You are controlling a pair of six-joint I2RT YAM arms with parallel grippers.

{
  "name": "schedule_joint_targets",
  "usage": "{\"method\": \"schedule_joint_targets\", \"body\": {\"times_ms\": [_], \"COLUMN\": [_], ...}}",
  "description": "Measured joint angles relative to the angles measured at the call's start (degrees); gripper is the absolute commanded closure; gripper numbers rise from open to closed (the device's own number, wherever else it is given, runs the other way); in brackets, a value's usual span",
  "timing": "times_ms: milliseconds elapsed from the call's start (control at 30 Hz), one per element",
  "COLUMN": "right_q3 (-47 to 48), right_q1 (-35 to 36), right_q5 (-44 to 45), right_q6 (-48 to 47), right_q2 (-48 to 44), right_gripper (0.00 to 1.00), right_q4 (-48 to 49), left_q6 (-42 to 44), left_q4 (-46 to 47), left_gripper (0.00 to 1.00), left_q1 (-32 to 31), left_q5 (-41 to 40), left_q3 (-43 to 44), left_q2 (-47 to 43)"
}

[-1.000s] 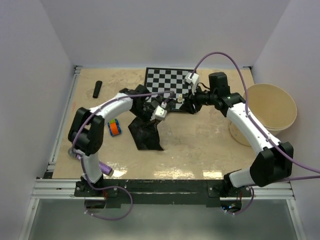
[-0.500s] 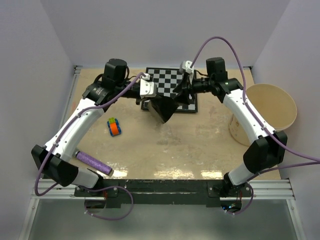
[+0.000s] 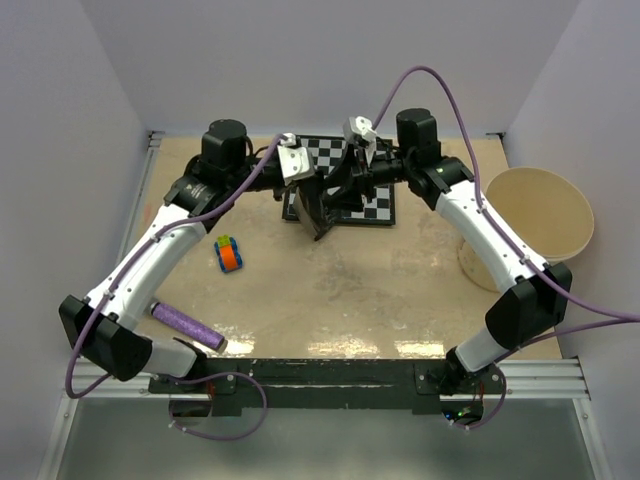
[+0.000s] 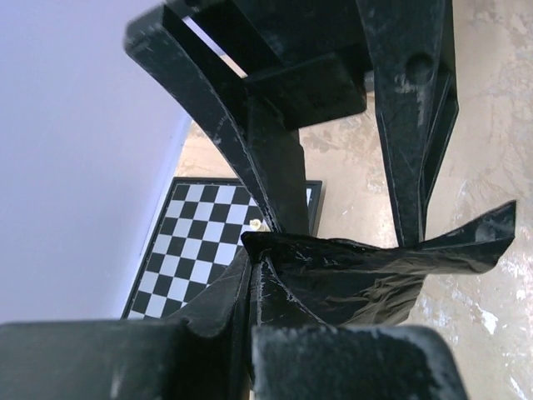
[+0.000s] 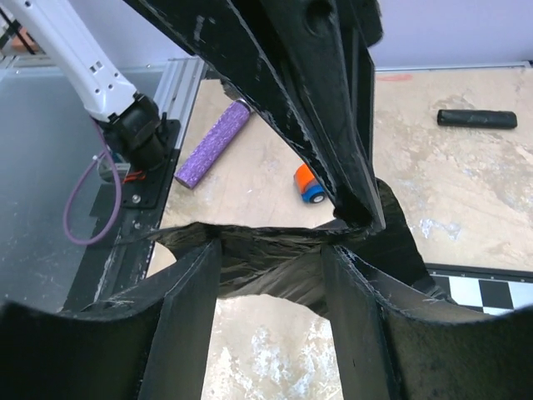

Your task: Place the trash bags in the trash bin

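A wrinkly black trash bag [image 3: 319, 212] hangs above the chessboard's near edge. My left gripper [image 3: 316, 192] is shut on it; in the left wrist view its fingertips [image 4: 250, 250] pinch one corner of the film [image 4: 358, 279]. My right gripper [image 3: 342, 188] meets it from the right. Its jaws stand open, and the bag's edge [image 5: 275, 268] stretches across both tips [image 5: 271, 247]. A short black roll [image 5: 476, 118] lies on the table and shows only in the right wrist view. The cream trash bin [image 3: 540, 212] stands at the far right, apart from both grippers.
A chessboard [image 3: 372, 206] lies at the back under the grippers. An orange and blue toy car [image 3: 230, 253] sits left of centre. A purple textured roll [image 3: 186, 326] lies near the left arm's base. White walls close in the sides and back.
The left arm has swung up and back, lifting the bag off the table to above the chessboard. The right gripper has moved left and now has the bag's edge across its fingertips.
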Motion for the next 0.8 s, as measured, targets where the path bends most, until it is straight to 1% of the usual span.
{"method": "schedule_joint_targets", "body": {"times_ms": [133, 300, 367, 633, 667, 800], "right_q3": [-1.8, -3.6, -3.6, -3.6, -3.6, -3.6], "right_q1": [0.0, 0.0, 0.0, 0.2, 0.3, 0.8], "right_q5": [1.6, 6.3, 6.7, 6.1, 6.0, 6.4], "right_q6": [3.8, 11.9, 15.4, 23.2, 23.6, 25.2], "right_q2": [0.0, 0.0, 0.0, 0.0, 0.0, 0.0], "right_gripper": [0.45, 0.46, 0.48, 0.49, 0.5, 0.67], "right_q4": [3.7, 9.3, 12.1, 19.3, 19.6, 21.9], "left_q6": [-2.7, -5.9, -6.9, -9.8, -10.5, -13.0], "left_q4": [2.1, 4.2, 5.2, 6.9, 7.2, 8.7], "left_gripper": [1.0, 1.0, 1.0, 1.0, 1.0, 1.0], "left_q1": [0.0, 0.0, 0.0, 0.2, 0.4, 0.9], "left_q5": [-0.7, -1.5, -1.9, -2.4, -2.5, -2.4], "left_q3": [-0.5, -0.8, -1.0, -2.2, -2.3, -2.3], "left_q2": [-0.7, -1.4, -1.7, -2.1, -2.1, -2.3]}}
